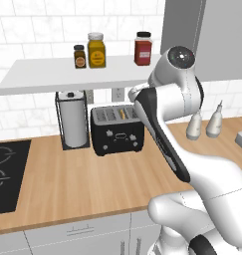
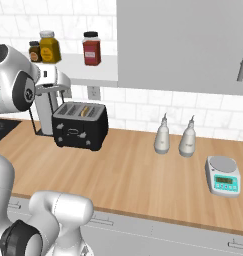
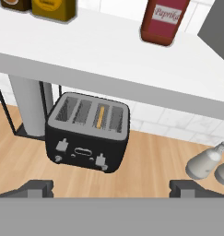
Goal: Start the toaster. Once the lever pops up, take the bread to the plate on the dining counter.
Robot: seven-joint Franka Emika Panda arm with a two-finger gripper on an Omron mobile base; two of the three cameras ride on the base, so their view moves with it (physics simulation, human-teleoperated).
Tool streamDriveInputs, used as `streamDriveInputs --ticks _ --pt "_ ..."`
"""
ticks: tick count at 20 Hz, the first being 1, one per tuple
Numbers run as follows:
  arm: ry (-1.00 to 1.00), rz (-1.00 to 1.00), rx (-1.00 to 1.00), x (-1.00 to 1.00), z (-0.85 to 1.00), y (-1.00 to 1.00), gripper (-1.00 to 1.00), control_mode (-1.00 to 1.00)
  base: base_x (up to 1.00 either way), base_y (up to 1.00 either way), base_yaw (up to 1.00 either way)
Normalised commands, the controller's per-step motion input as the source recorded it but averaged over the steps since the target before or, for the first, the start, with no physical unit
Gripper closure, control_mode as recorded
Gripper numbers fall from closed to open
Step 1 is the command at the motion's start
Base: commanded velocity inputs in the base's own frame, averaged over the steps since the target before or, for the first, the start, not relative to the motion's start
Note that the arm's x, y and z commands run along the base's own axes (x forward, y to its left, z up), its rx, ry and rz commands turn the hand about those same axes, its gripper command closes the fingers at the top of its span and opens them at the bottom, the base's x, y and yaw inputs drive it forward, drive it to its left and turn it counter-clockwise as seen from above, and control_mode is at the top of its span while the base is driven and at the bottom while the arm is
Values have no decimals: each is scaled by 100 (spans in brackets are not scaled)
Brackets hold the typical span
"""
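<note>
While my gripper [image 3: 111, 186] hangs released before the toaster [image 3: 88, 133], a white shelf [image 3: 109, 55] overhangs it. Paper towels [image 1: 73, 122] stand just beside; two shakers [image 2: 175, 137] sit close together.

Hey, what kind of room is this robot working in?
Almost certainly a home kitchen, rendered in simulation: a black toaster stands on a wood counter against a white-tiled wall, a dark cooktop is set into the counter, and spice jars stand on a shelf above.
</note>
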Motion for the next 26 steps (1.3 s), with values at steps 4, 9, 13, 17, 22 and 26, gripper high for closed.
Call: streamDriveInputs --ticks 4,9,13,17,22,26 --pt "0 0 0 0 0 0 -100 -100 0 0 0" --pt "0 0 0 0 0 0 -100 -100 0 0 0" --pt "0 0 0 0 0 0 -100 -100 0 0 0" --pt "0 0 0 0 0 0 -100 -100 0 0 0" --pt "0 0 0 0 0 0 -100 -100 0 0 0" --pt "0 0 0 0 0 0 -100 -100 0 0 0"
